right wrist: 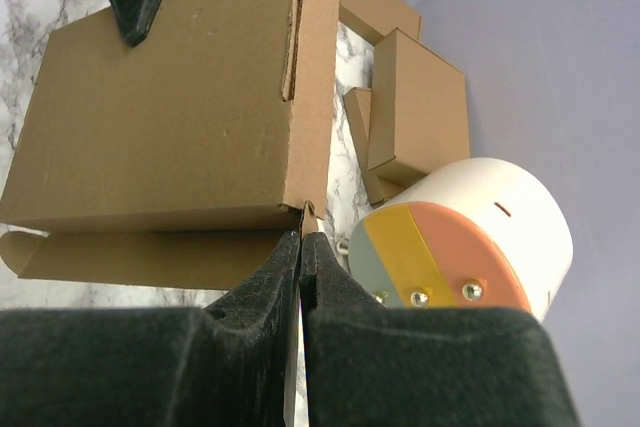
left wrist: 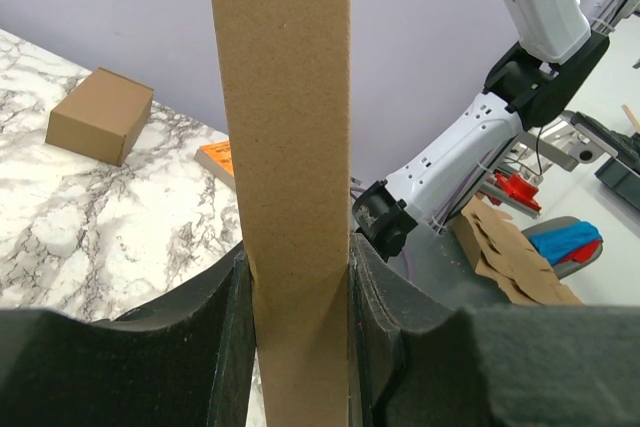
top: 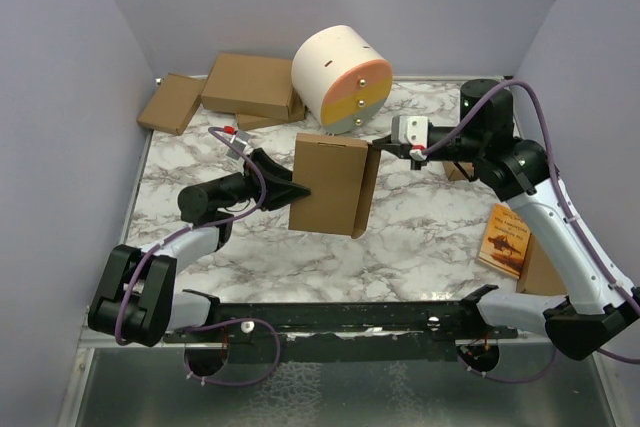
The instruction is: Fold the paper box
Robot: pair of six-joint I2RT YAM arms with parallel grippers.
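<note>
The paper box (top: 330,182) is a thin brown cardboard box held up above the marble table, its broad face to the top camera. My left gripper (top: 290,190) is shut on its left side. In the left wrist view the box (left wrist: 285,147) stands edge-on between the black pads (left wrist: 225,297), which press both of its faces at the gripper (left wrist: 298,267). My right gripper (top: 385,145) is at the box's upper right corner. In the right wrist view the box (right wrist: 170,117) fills the upper left, and the gripper (right wrist: 300,242) is shut on a thin flap tab at its corner.
A white cylinder with an orange and yellow face (top: 342,77) stands just behind the box. Brown cartons (top: 250,85) lie at the back left. An orange book (top: 505,239) lies by the right arm, and a small carton (left wrist: 100,115) sits on the marble.
</note>
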